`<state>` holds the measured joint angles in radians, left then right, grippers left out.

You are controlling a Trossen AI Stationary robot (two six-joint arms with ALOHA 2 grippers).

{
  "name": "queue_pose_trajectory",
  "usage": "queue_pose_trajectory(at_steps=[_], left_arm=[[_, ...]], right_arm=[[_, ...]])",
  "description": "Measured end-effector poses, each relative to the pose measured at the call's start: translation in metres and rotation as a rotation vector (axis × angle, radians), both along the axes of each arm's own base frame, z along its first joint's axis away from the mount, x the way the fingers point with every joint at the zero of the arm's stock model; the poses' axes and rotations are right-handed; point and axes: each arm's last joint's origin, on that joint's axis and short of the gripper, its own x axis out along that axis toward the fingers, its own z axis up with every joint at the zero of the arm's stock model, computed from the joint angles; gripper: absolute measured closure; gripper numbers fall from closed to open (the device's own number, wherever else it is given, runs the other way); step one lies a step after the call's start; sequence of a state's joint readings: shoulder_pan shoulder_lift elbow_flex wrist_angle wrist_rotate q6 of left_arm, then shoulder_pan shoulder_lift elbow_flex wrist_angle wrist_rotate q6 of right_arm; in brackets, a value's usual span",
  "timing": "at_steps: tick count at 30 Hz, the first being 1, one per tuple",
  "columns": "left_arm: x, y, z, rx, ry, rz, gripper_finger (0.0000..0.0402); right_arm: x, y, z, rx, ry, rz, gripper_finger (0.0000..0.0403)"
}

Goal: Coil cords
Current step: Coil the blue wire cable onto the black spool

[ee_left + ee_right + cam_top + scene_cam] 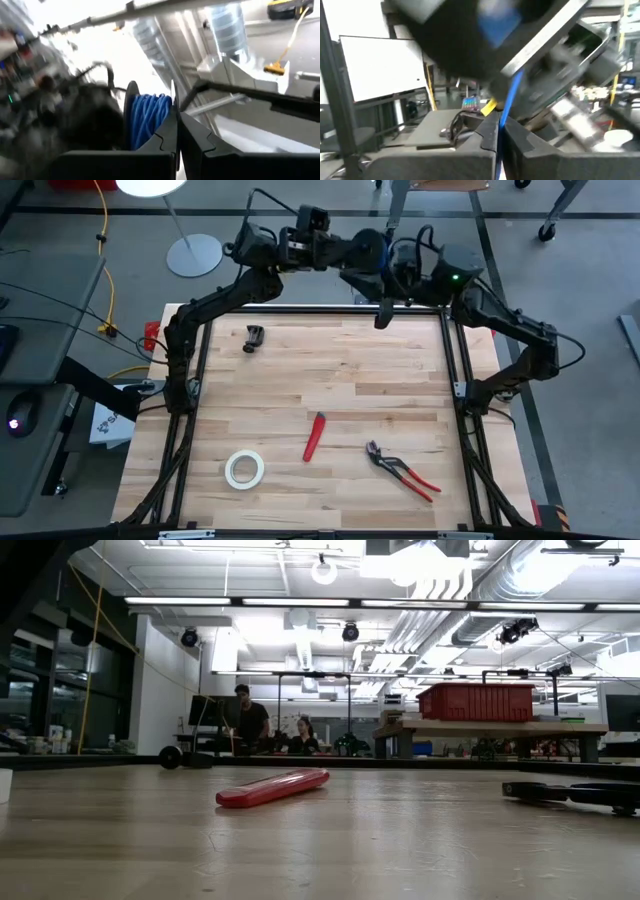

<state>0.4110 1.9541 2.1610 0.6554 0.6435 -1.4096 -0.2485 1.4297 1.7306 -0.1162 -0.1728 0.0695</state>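
Observation:
Both arms are raised high over the table's far edge and meet there. A small black spool (147, 117) wound with thin blue wire sits right in front of my left gripper (177, 145), which is shut on it. In the high view the spool (385, 248) shows as a blue spot between the arms. My right gripper (497, 137) is shut on a strand of the blue cord (510, 95), which runs from its fingers up to the blurred spool (495, 25). In the high view my left gripper (368, 258) comes from the left and my right gripper (402, 265) from the right. My left gripper pinches the rim of one thin black flange of the spool (173, 107) between its two fingers. The spool stands on edge in the hold, lifted far clear of the table. My right gripper pinches a single strand of the blue cord (504, 117) between its two fingertips. The strand runs straight from the fingers to the spool and looks drawn taut.
On the table lie a white tape roll (244, 469), a red knife (315, 436), red-handled pliers (400, 470) and a small black part (254, 338). The low view shows the knife (272, 787) and pliers (575, 792). People sit in the room behind.

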Motion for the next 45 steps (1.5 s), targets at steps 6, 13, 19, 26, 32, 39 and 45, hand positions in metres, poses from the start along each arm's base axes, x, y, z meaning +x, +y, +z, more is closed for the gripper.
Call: queue_pose_trajectory(at_steps=[6,13,19,26,32,39,45], left_arm=[[-0.004,0.006,0.004,0.003,-0.105,0.193,0.0402],[-0.022,0.026,0.011,0.083,-0.173,0.32,0.0402],[-0.046,0.036,0.024,0.102,-0.181,0.318,0.0402],[-0.066,0.028,0.04,0.129,-0.201,0.284,0.0402],[-0.082,0.015,0.054,0.209,-0.247,0.292,0.0402],[-0.083,0.008,0.056,0.26,-0.253,0.274,0.0402],[-0.075,0.012,0.05,0.281,-0.164,0.296,0.0402]], right_arm=[[0.008,-0.001,-0.006,0.023,0.019,0.019,0.0402],[0.008,0.005,-0.005,0.023,0.021,0.035,0.0402],[0.006,0.005,-0.006,0.029,0.038,0.024,0.0403],[0.006,0.003,-0.01,0.081,0.072,-0.031,0.0374],[0.006,0.002,-0.01,0.055,0.078,-0.053,0.0283],[0.004,0.001,-0.003,-0.053,0.018,-0.143,0.0223],[0.004,0.002,0.0,-0.147,-0.002,-0.19,0.0219]])
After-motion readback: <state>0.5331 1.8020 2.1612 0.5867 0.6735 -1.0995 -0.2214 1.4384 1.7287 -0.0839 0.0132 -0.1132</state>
